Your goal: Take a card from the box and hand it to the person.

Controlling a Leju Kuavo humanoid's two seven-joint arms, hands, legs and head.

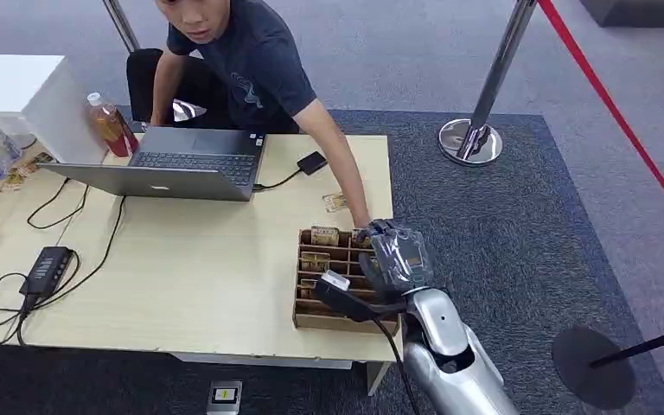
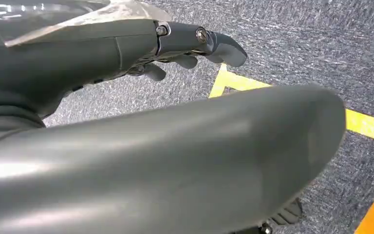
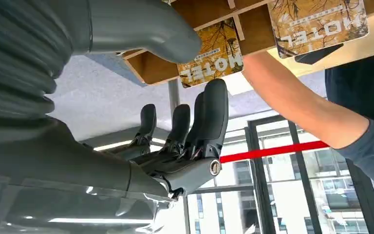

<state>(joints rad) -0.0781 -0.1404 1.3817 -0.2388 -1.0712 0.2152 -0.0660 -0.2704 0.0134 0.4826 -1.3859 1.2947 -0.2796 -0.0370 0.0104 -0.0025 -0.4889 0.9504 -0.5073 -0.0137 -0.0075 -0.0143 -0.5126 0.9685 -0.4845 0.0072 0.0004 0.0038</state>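
Cards point(image 3: 211, 53) in box point(image 1: 307, 316) compartments, right hand point(image 1: 398, 255) above, fingers point(image 3: 214, 117) seemingly spread, empty.

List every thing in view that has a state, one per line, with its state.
laptop: lid open, cable plugged in at its side.
bottle: upright, capped.
box: open-topped, cards standing in its compartments.
card: upright in a compartment, not held.
right hand: over the box, fingers apart, holding nothing.
left hand: hanging above the carpet, holding nothing.
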